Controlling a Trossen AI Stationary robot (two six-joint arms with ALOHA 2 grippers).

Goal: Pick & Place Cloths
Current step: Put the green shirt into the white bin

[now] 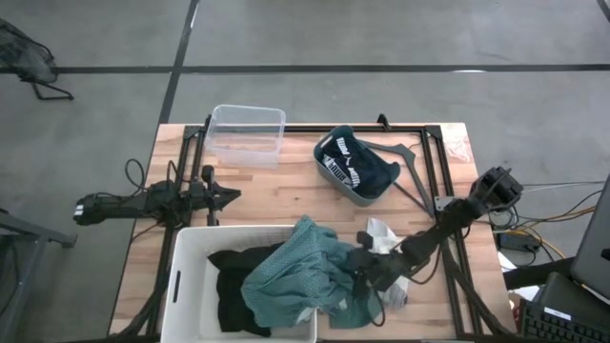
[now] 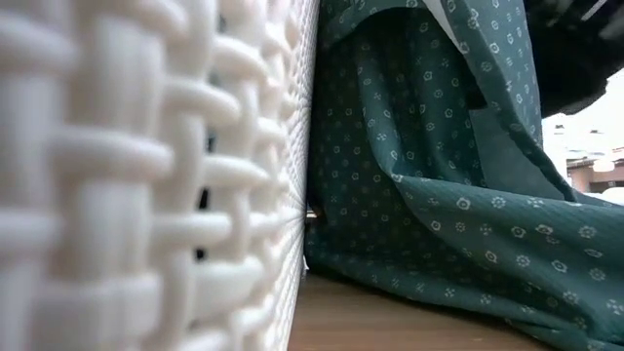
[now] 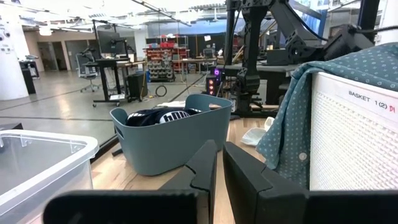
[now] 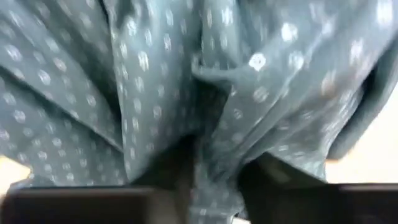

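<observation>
White tub (image 3: 354, 143) label — "BASKET 1(2)"

Tub (image 1: 191, 276) at the table's (image 1: 286, 191) near left, cloths (image 1: 295, 272) in it and spilling over its right wall, right gripper (image 1: 367, 274) at that spill, basket (image 1: 355, 167) far centre-right, clear bin (image 1: 248, 133) far left of basket, left gripper (image 1: 229, 195) between bin and tub.

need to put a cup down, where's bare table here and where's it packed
Bare wood lies between the clear tub, the teal basket and the white basket, ahead of the left gripper. The strip right of the teal basket holds a grey bar and the right arm, with a white scrap by the right gripper. It is crowded at the near right, where the teal cloth spills over the white basket around the right gripper.
</observation>
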